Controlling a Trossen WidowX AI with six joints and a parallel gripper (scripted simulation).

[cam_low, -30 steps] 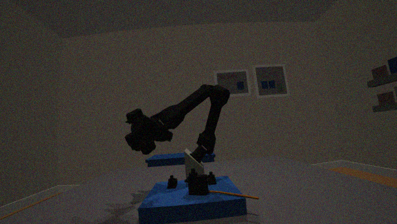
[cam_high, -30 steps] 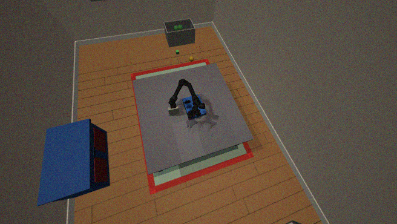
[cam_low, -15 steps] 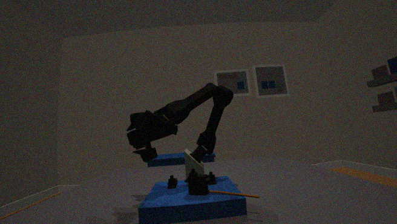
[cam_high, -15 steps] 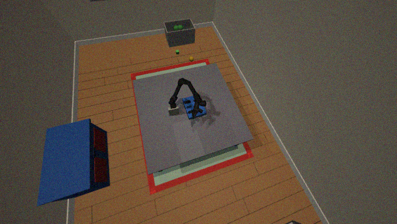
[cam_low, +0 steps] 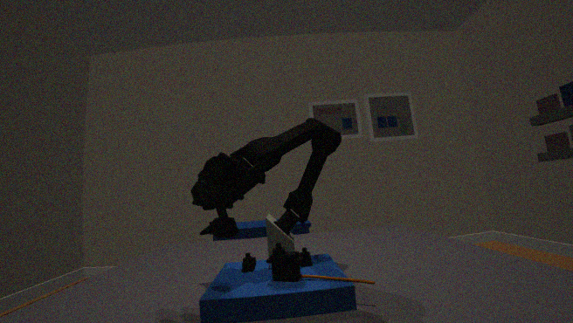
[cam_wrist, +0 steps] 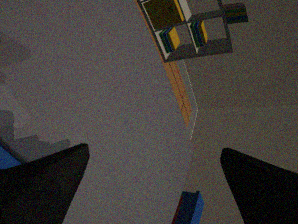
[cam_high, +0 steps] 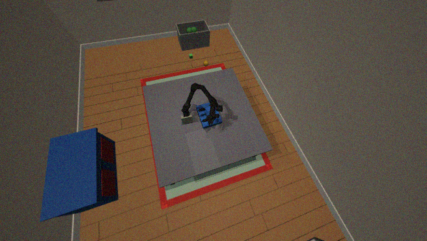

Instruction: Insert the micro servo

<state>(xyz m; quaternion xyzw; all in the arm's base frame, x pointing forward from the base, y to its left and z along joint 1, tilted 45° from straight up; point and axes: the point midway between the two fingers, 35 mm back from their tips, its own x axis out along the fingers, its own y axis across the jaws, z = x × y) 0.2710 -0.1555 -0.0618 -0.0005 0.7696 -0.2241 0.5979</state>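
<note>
The blue deck point(cam_low: 245, 297) point(cam_high: 212, 124) lies on the grey table top. A dark micro servo point(cam_low: 286, 266) stands on the deck, taller than two smaller dark servos point(cam_low: 249, 263) point(cam_low: 306, 257) beside it. Its orange cable point(cam_low: 336, 278) sticks out to the right over the deck's edge. The light is too dim to tell whether the servo's ears lie flat. My gripper point(cam_low: 220, 224) point(cam_high: 214, 114) point(cam_wrist: 156, 155) is open and empty. It hangs above the deck's left side.
A white wedge point(cam_low: 277, 237) stands by the arm's base, behind the deck. A grey bin point(cam_high: 193, 39) with green balls stands at the far end of the wooden floor. A blue cabinet point(cam_high: 75, 172) stands to the left of the table. A shelf unit point(cam_wrist: 186, 10) shows in the wrist view.
</note>
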